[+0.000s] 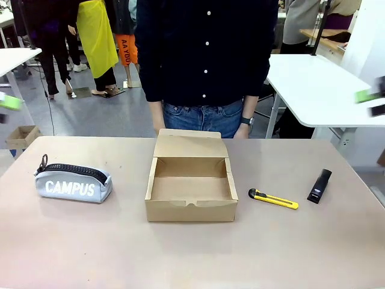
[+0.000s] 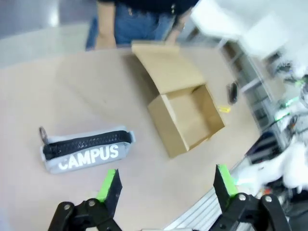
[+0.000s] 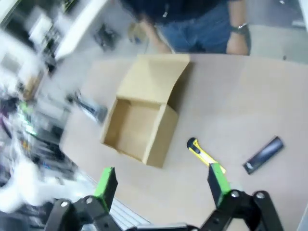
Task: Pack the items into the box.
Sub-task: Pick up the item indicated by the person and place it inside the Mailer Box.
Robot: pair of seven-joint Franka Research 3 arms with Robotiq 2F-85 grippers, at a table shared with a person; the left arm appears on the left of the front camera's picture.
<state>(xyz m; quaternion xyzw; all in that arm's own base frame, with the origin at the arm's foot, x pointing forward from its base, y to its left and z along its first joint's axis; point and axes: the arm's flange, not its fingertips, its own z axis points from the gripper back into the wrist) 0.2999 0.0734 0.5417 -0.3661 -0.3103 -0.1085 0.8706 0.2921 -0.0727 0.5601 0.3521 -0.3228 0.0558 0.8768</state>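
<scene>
Beige table (image 1: 192,256) holds box (image 1: 191,212), pouch (image 1: 75,184), knife (image 1: 274,199), stapler (image 1: 319,186); left claw (image 2: 166,171), right claw (image 3: 161,169) spread wide.

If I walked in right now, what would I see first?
The open brown cardboard box in the middle, with nothing inside. Left of it lies a grey-blue zip pouch lettered CAMPUS. Right of it lie a slim yellow-and-black utility knife and a small black stapler.
</scene>
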